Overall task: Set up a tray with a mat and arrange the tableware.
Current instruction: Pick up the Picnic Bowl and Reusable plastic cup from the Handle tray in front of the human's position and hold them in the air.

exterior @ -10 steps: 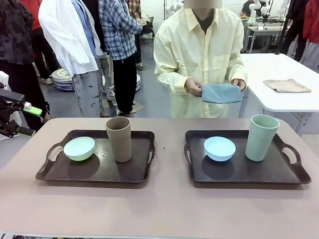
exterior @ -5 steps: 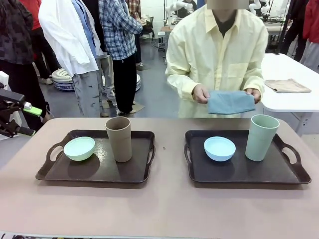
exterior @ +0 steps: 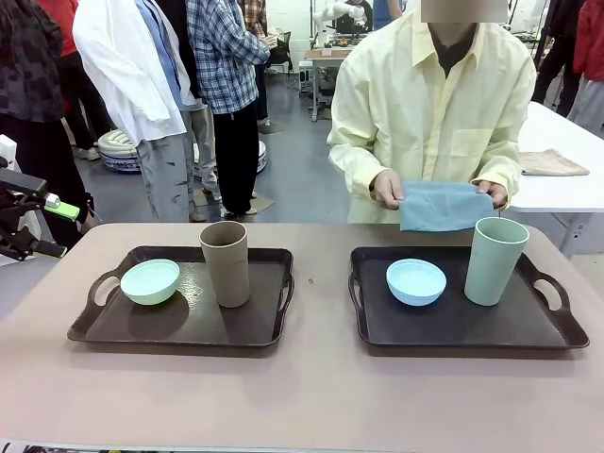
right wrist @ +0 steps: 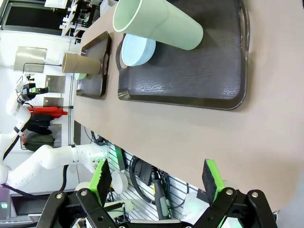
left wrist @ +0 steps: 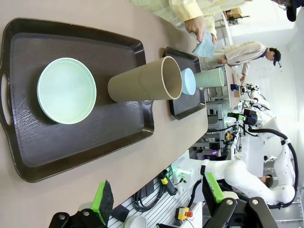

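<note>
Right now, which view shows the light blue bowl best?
Front view: the light blue bowl sits whole on its tray. Left wrist: small, partly behind the brown tumbler. Right wrist: partly behind the pale green tumbler.

Table [exterior: 311, 396]: pinkish-beige top, rounded corners. Two things lie directly on it, both dark brown rectangular trays with a cut-out grip at each short end.

Left tray [exterior: 189, 321]: at 9 o'clock from the table's centre, long side along the near edge.

Right tray [exterior: 453, 326]: at 3 o'clock, set the same way.

The trays are apart, with a bare strip between them. Bare tabletop lies toward 6 o'clock.
</note>
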Robot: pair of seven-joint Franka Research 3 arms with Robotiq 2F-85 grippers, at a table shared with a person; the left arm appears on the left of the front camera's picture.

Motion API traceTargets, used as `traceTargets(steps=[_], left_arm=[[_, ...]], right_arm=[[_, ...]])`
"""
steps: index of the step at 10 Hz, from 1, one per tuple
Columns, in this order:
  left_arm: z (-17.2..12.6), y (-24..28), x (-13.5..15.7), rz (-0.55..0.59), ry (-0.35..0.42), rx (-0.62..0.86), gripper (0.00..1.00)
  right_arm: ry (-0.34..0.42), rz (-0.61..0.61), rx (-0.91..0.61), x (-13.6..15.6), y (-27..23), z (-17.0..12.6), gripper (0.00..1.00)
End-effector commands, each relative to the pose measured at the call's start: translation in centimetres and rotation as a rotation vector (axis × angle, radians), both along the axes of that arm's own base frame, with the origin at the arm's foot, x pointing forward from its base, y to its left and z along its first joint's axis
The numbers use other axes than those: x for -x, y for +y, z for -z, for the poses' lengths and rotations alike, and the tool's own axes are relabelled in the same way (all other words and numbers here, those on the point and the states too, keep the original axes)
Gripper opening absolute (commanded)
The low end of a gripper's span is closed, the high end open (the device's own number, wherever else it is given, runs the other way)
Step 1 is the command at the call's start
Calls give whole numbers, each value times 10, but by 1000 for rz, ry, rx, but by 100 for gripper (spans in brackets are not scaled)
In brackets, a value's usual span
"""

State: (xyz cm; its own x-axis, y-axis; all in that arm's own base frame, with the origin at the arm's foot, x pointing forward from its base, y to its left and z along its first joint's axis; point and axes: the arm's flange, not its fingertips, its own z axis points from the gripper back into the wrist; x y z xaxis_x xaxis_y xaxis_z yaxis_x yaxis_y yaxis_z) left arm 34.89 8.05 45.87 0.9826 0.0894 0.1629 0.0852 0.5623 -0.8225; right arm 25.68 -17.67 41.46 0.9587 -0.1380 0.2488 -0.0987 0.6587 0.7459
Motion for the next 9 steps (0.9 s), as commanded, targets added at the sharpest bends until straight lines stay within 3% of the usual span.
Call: traceTargets(steps=[1,9], left_arm=[[1,0,-1,3,-15,18,100],[1,0,-1,3,-15,18,100]], right_arm=[[-13,-12,-11,0,-1,0,100],[-13,-12,-11,0,-1,0,100]])
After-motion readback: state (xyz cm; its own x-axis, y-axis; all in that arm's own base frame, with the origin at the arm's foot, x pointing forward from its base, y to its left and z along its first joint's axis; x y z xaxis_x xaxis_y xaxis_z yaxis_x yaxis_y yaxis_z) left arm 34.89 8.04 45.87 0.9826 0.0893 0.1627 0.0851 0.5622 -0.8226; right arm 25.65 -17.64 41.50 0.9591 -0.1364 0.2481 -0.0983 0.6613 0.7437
